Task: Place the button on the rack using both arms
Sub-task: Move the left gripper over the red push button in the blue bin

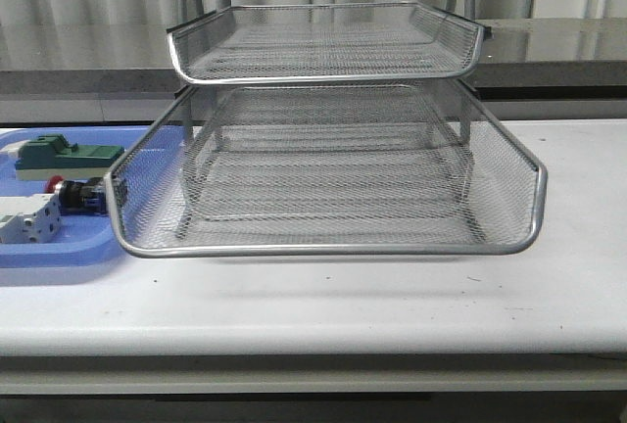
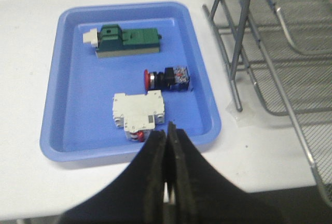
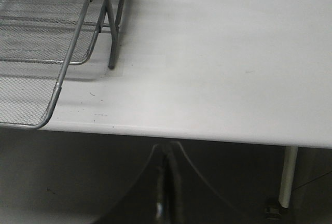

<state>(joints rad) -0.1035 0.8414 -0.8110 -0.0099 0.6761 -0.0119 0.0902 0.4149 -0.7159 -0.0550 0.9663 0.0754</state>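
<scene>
Left gripper pressed together, empty, hovering over the near rim of the blue tray. Just beyond the fingertips, white terminal block; past that, clear of the gripper, the button, lying flat mid-tray, long axis across the tray, red head away from the rack, blue rear toward it. Green-and-beige block farther back. No readable writing. Right gripper together too, off the table edge.
</scene>
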